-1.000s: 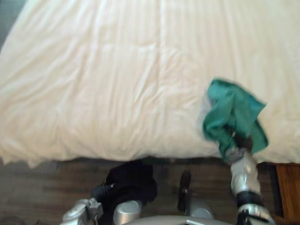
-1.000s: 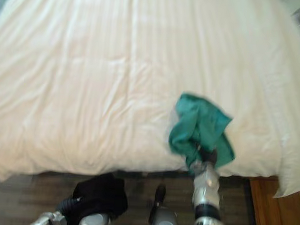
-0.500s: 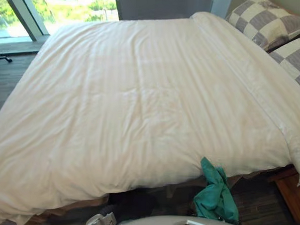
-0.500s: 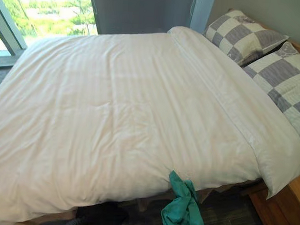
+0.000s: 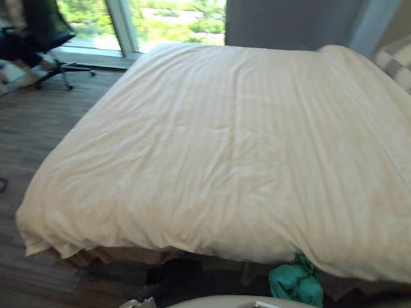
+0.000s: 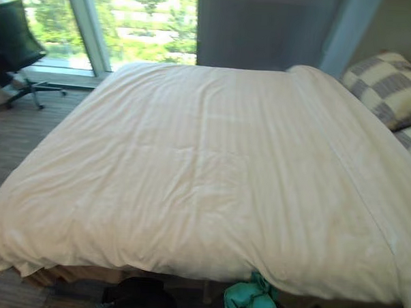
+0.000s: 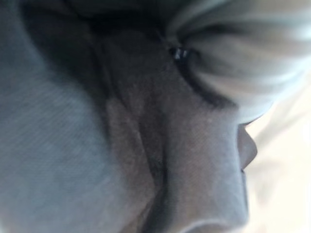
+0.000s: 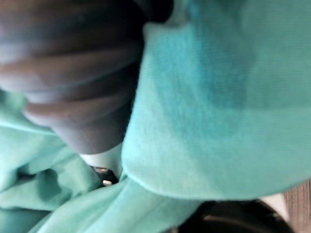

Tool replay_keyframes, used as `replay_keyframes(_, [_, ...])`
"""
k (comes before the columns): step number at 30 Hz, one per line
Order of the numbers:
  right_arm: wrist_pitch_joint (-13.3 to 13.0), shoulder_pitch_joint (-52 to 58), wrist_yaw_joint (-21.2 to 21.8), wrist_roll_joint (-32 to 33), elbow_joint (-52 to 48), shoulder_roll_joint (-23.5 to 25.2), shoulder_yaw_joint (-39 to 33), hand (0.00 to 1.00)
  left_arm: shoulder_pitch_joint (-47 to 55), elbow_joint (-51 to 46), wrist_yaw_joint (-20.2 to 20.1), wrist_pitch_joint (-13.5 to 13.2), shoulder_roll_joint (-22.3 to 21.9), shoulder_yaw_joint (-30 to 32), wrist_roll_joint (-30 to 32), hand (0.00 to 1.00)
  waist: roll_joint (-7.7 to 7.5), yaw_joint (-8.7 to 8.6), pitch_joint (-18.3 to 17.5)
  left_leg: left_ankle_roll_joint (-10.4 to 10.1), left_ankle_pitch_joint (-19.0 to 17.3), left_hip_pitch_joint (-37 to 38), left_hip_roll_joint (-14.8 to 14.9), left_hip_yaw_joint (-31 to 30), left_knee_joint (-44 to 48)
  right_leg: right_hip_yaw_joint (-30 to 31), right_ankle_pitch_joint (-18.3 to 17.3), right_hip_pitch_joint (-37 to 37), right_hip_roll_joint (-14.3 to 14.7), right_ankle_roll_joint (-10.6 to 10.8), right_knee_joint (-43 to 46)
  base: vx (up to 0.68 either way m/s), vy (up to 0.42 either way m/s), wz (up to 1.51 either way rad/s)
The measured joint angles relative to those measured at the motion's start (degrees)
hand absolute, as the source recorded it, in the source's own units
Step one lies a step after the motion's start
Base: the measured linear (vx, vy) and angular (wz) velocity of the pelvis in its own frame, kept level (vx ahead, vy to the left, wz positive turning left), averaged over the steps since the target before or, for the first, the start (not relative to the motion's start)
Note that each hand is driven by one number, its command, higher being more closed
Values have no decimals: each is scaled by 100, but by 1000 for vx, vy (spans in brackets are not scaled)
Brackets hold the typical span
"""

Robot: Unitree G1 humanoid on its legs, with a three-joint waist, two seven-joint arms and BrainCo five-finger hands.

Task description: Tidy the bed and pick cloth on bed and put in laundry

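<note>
Found a black office chair (image 5: 40, 24) at far left, parked on the dark wood floor (image 5: 29, 139) close to a bright window (image 5: 164, 12) with greenery beyond. Looked across a bed (image 5: 119, 254) from its side, covered with a cream duvet (image 5: 246, 149) lying flat and mostly smooth, lightly creased toward the near edge. Spotted the teal cloth (image 5: 295, 284) off the bed top, bunched low just below the duvet's near edge, right of centre. Picked out checked grey-and-white pillows (image 6: 389, 83) at the head of the bed, far right.

Caught the left hand (image 7: 228, 53) as little more than a pale striped blur in its wrist view, pressed close against dim grey fabric (image 7: 73, 145); could not tell whether it was holding anything. Caught the right hand (image 8: 73, 63) by its dark ribbed cover in its own wrist view, touching the same teal cloth and wrapped by its folds on nearly every side; could not tell whether it gripped the cloth or merely lay against it.
</note>
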Motion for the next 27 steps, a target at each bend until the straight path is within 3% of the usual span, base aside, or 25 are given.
replay_keyframes(2, [-5,-248,137,-51,99,-11,243,100,7,-24,156,-135,-11,9,-29,100,-58,29,30,-16,117,-7,-27,-297,5,-115,35,239,53,-72,-95,134,-71,95])
replay_keyframes(3, [-6,-328,210,-114,116,-11,302,100,9,-24,199,-192,-16,12,-75,100,-14,75,62,-29,146,-19,-13,-365,9,-129,49,272,85,-102,-130,83,-72,74])
replay_keyframes(4, [-8,-436,329,-141,137,-21,451,100,6,-78,240,-274,-30,21,-140,100,-67,165,98,-51,202,-26,4,-425,23,-173,62,334,120,-124,-164,34,-80,71])
replay_keyframes(5, [-7,-572,560,-254,144,-41,706,100,26,-217,244,-418,-74,18,-211,100,-83,267,172,-59,358,-114,-8,-544,34,-368,57,412,130,-134,-191,2,-85,77])
replay_keyframes(7, [-2,-677,741,-367,146,-106,906,100,23,-267,229,-582,-138,11,-379,100,-80,313,203,-32,557,-312,-53,-668,34,-705,38,427,124,-166,-191,-79,-69,111])
replay_keyframes(8, [4,-787,822,-459,149,-151,924,100,20,-392,221,-637,-180,-19,-477,100,-54,313,270,73,754,-483,-115,-676,29,-1067,31,459,90,-179,-190,-167,-27,148])
replay_keyframes(9, [16,-826,857,-475,127,-205,932,100,17,-434,216,-677,-238,-49,-538,100,36,305,344,340,575,-614,-127,-477,8,-1414,20,515,83,-188,-203,-220,-13,179])
replay_keyframes(10, [50,-844,828,-571,84,-234,870,100,-7,-476,212,-678,-308,-40,-573,100,190,303,446,655,59,-735,-103,-4,32,-1927,-26,646,140,-186,-315,-179,1,159])
replay_keyframes(11, [70,-853,816,-606,80,-227,865,100,-14,-500,209,-676,-300,-56,-561,100,157,278,457,641,-277,-771,-136,223,30,-2135,8,701,86,-219,-447,-136,20,188])
replay_keyframes(12, [83,-928,805,-698,100,-215,869,100,-107,-542,228,-655,-251,-72,-524,100,-87,264,568,677,-506,-905,-159,754,582,-2607,89,821,-173,-204,-595,-98,30,171])
replay_keyframes(13, [134,-1003,761,-676,106,-219,871,100,-214,-559,239,-662,-200,-74,-452,100,-44,349,642,725,-539,-1190,-57,1085,1743,-3024,42,795,-398,-228,-328,-98,24,161])
replay_keyframes(14, [138,-1026,741,-663,89,-228,880,100,-177,-590,243,-665,-219,-75,-439,100,15,369,661,777,-578,-1261,40,1200,2323,-3213,-8,796,-462,-244,-161,-97,-10,141])
replay_keyframes(15, [157,-1054,706,-528,38,-288,919,100,-123,-615,266,-661,-317,-133,-373,100,260,360,647,655,-734,-1320,286,1289,2934,-3505,-123,777,-424,-237,232,-90,26,176])
replay_keyframes(16, [241,-1165,671,-329,6,-443,957,100,-126,-627,281,-649,-331,-275,-231,100,481,257,624,840,-744,-1407,157,1190,2669,-3461,-315,664,-328,-405,455,-97,51,192])
replay_keyframes(17, [285,-1218,643,-253,11,-448,939,100,-161,-631,279,-649,-326,-322,-224,100,486,227,617,792,-623,-1396,41,941,2266,-3290,-372,565,-202,-545,280,-115,62,220])
replay_keyframes(18, [292,-1268,514,-162,87,-329,866,100,-382,-566,275,-610,-239,-297,-97,100,274,131,665,804,-633,-1417,-171,834,1783,-3430,-102,608,-141,-292,-323,-47,43,166])
replay_keyframes(19, [294,-1361,347,-103,113,-225,842,100,-447,-524,289,-615,-199,-149,-51,100,237,249,712,737,-1239,-1527,164,1407,2676,-3823,86,658,-223,-102,-318,-20,23,143])
replay_keyframes(20, [294,-1388,276,-101,83,-180,825,100,-451,-513,284,-584,-144,-158,-34,100,203,264,727,739,-1342,-1441,322,1618,2942,-3998,93,701,-296,-102,-182,52,32,122])
replay_keyframes(21, [296,-1320,143,-36,69,-154,739,100,-418,-434,253,-518,-90,-180,80,100,247,187,731,610,-1440,-1201,569,1835,3009,-4347,80,790,-399,-106,158,43,77,159])
replay_keyframes(22, [322,-1302,4,180,74,-154,574,100,-453,-417,182,-431,-115,-300,215,100,349,83,670,665,-1377,-1108,373,1829,2696,-4576,37,727,-558,-129,604,68,156,164])
replay_keyframes(23, [327,-1232,-33,301,71,-118,506,100,-479,-409,145,-401,-110,-348,229,100,326,28,654,702,-1350,-1052,274,1741,2455,-4593,-37,691,-587,-122,629,67,170,133])
replay_keyframes(25, [392,-1285,-176,766,55,48,395,100,-555,-346,27,-281,-18,-387,457,100,200,132,644,846,-1073,-957,-56,1439,1826,-4608,-43,642,-537,-117,220,56,101,99])
replay_keyframes(27, [540,-1282,-246,1094,70,51,264,100,-568,-317,-16,-181,-16,-401,568,100,216,185,653,887,-969,-875,-144,1197,1651,-4581,165,717,-439,-155,38,30,42,67])
